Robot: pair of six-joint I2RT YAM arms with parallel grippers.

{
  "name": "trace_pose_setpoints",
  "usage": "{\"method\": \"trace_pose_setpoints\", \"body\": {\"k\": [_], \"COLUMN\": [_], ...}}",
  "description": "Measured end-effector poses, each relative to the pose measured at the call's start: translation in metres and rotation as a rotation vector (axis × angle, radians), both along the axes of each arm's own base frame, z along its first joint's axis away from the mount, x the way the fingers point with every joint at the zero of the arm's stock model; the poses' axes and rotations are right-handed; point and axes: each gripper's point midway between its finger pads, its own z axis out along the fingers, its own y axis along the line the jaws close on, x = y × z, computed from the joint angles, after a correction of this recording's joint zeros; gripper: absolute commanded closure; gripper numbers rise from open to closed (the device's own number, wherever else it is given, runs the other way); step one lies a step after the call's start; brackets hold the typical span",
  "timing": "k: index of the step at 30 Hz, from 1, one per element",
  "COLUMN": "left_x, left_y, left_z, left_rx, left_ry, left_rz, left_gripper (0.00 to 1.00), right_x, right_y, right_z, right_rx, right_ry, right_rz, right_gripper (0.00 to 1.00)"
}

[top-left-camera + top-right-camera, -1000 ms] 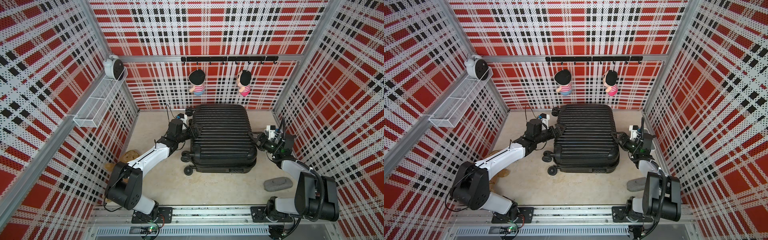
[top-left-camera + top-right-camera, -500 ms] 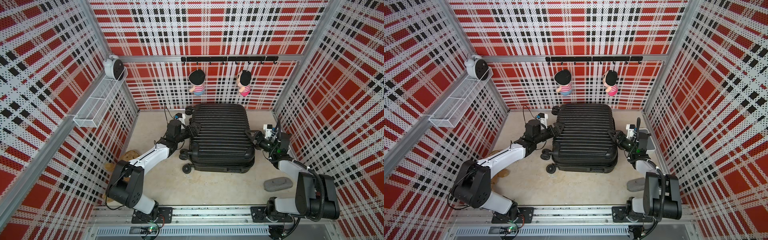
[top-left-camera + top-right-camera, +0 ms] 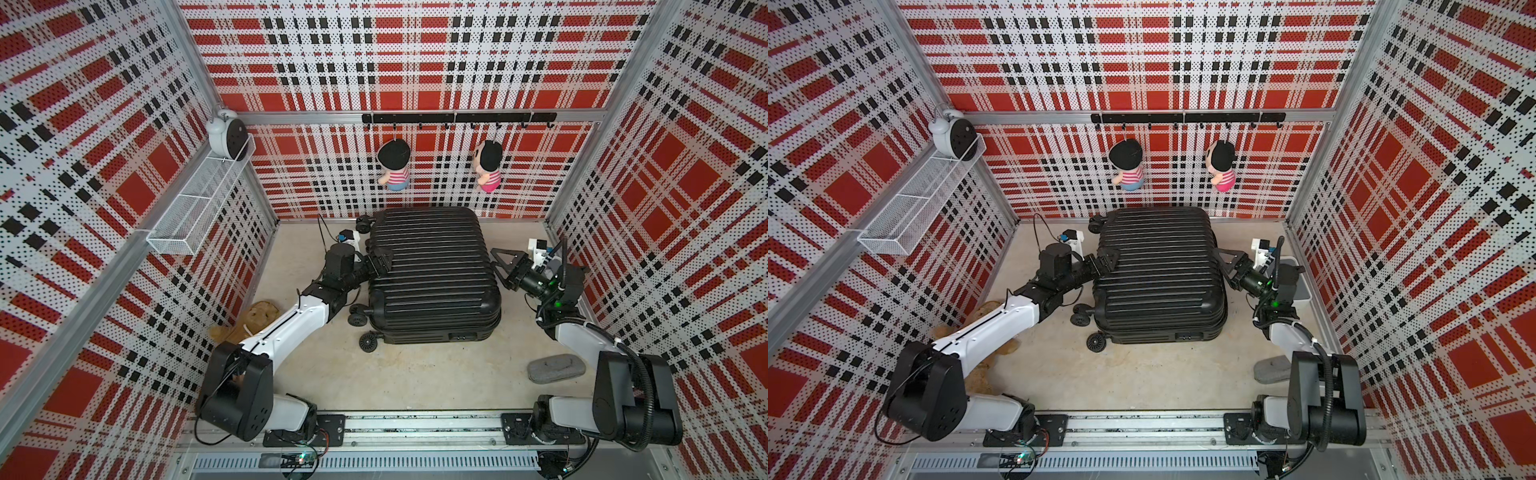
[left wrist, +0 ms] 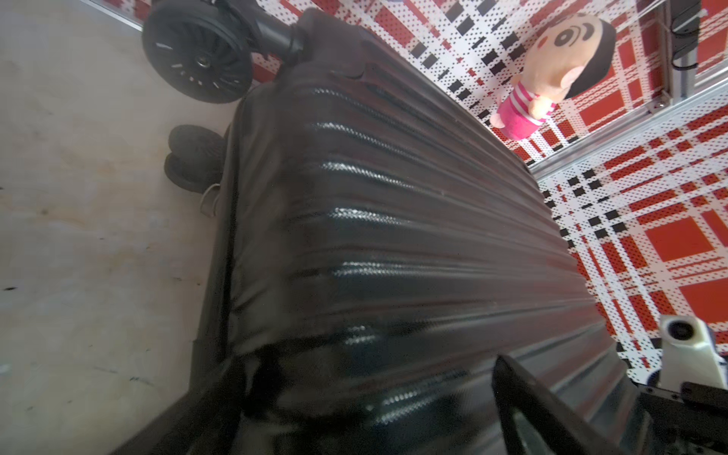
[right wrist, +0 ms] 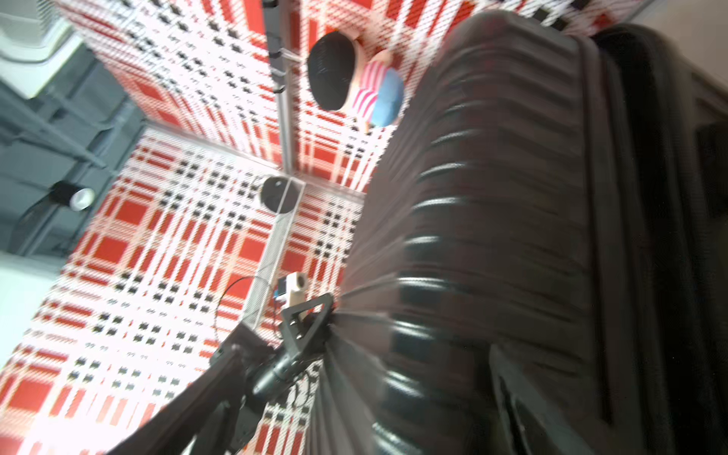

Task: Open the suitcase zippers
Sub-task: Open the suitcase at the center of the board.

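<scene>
Evidently shut, the black suitcase (image 3: 432,274) lay flat on the desk (image 3: 415,374), close to the back wall. The left gripper (image 3: 380,264) sat with jaws apart at the top edge of its wheeled side; the right gripper (image 3: 500,268) gaped wide just beside the opposite side, holding nothing.

The suitcase (image 3: 432,270) now lies a little further over on the counter (image 3: 415,374) toward the left arm's side than a second ago, wheels (image 3: 368,343) and all. The right gripper (image 3: 497,268) has come in after it and is open just off its side wall. The left gripper (image 3: 381,262) has backed off slightly with the case's edge.
</scene>
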Motion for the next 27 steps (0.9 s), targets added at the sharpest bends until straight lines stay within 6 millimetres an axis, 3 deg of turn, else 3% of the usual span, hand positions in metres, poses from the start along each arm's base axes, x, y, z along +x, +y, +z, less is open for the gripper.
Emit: {"method": "trace_pose_setpoints", "body": {"k": [4, 10, 12, 14, 18, 22, 27], "left_x": [-0.009, -0.020, -0.023, -0.027, -0.025, -0.017, -0.001], "left_y": [0.010, 0.021, 0.025, 0.028, 0.031, 0.031, 0.028], "left_z": [0.002, 0.005, 0.008, 0.014, 0.034, 0.048, 0.022], "left_rx": [0.038, 0.074, 0.080, 0.086, 0.099, 0.102, 0.124], "left_ry": [0.015, 0.032, 0.032, 0.029, -0.005, -0.035, 0.017], "left_rz": [0.022, 0.046, 0.055, 0.064, 0.075, 0.078, 0.066], "left_gripper": [0.01, 0.00, 0.00, 0.00, 0.00, 0.00, 0.00], "right_x": [-0.010, -0.027, -0.038, -0.047, -0.057, -0.059, -0.072], "right_y": [0.012, 0.005, 0.003, 0.000, -0.004, -0.005, -0.005], "right_z": [0.004, -0.009, -0.017, -0.034, -0.074, -0.078, -0.078], "right_rx": [-0.024, -0.160, -0.170, -0.156, -0.122, -0.111, -0.121], "right_ry": [-0.032, 0.028, 0.054, 0.112, 0.256, 0.280, 0.271], "right_rz": [0.054, -0.018, -0.034, -0.043, -0.063, -0.072, -0.070], "right_gripper": [0.00, 0.00, 0.03, 0.19, 0.18, 0.16, 0.15]}}
